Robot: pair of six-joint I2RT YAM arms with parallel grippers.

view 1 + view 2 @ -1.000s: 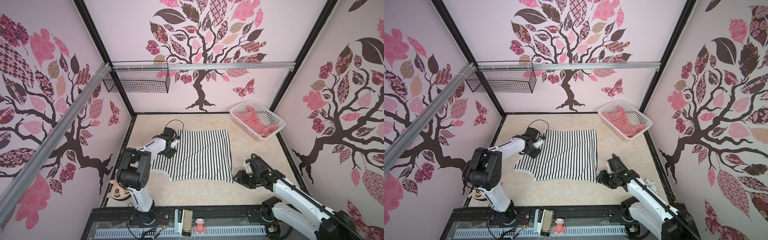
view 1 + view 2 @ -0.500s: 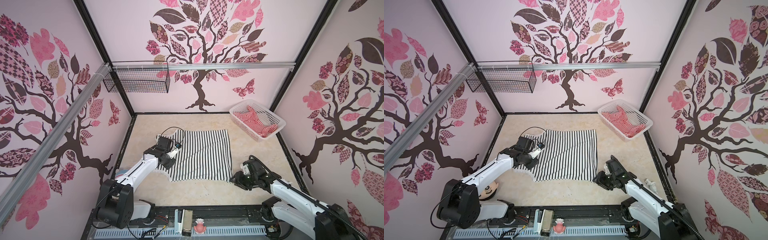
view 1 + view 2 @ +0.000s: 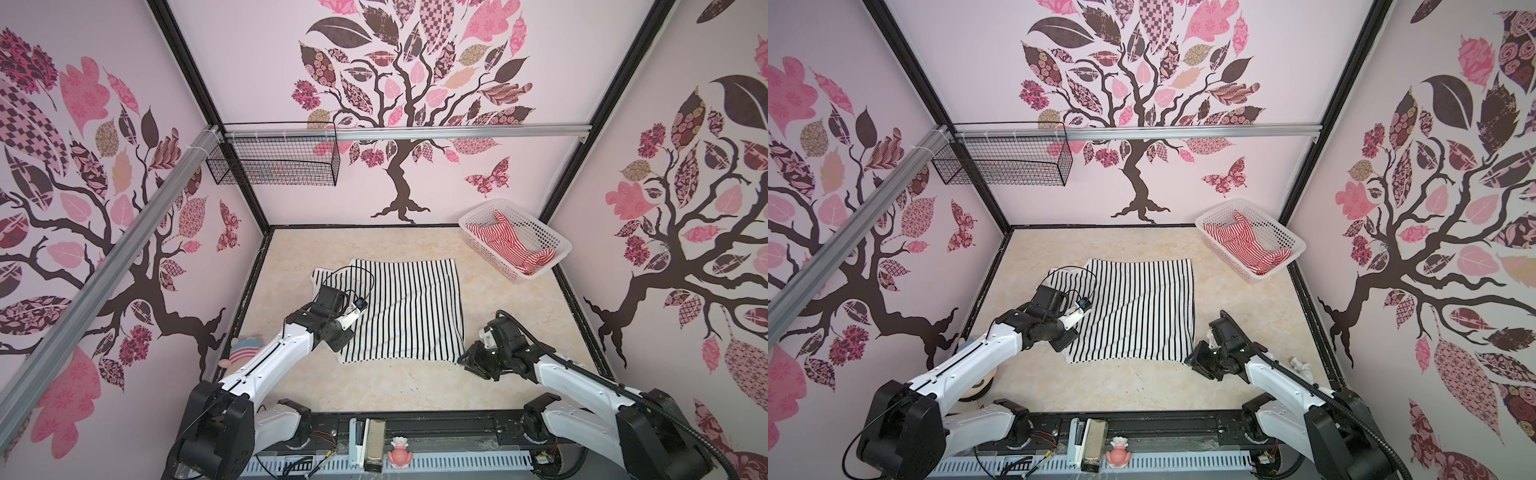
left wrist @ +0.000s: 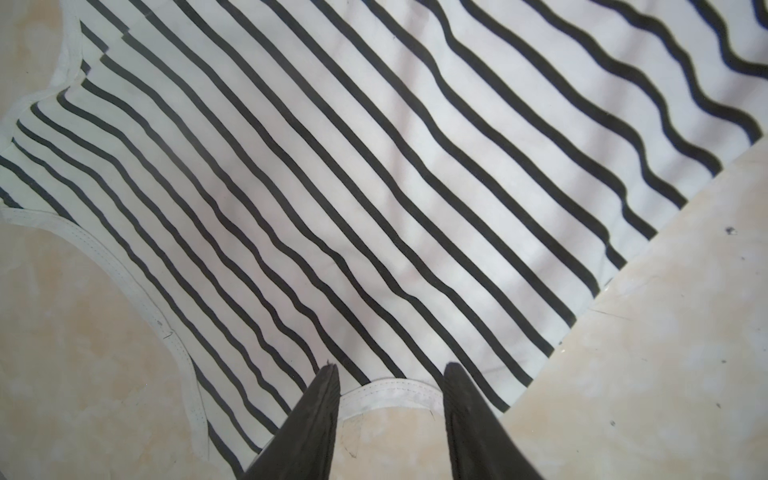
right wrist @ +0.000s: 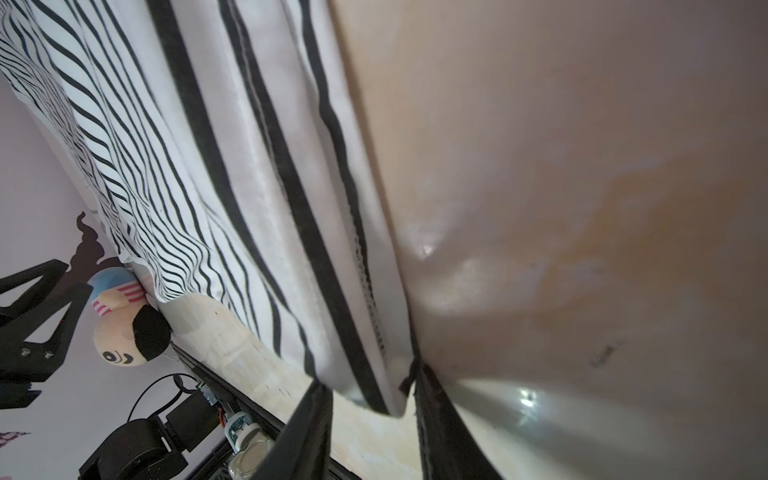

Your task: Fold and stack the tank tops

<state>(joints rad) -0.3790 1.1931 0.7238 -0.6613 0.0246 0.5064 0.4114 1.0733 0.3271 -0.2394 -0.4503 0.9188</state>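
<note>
The black-and-white striped tank top (image 3: 407,307) (image 3: 1138,307) lies spread flat mid-table. My left gripper (image 3: 338,347) (image 3: 1061,345) hovers over its near-left edge. In the left wrist view it (image 4: 390,370) is open, its fingers straddling a curved white trim (image 4: 390,388). My right gripper (image 3: 465,359) (image 3: 1192,359) is at the near-right corner. In the right wrist view it (image 5: 370,380) is open around that corner (image 5: 374,390), with one finger touching the cloth and a gap at the other. The red-and-white tank top (image 3: 507,241) (image 3: 1246,239) lies crumpled in the white basket (image 3: 488,257).
A black wire basket (image 3: 274,160) hangs from the rail at the back left. A doll head (image 3: 243,353) (image 5: 120,328) lies by the left wall. A small pink figure (image 3: 400,457) stands on the front frame. Bare tabletop (image 3: 374,386) runs in front of the top.
My left gripper moved from the top's far-left shoulder to its near-left edge. My right gripper slid left onto the near-right corner, and its jaws narrowed.
</note>
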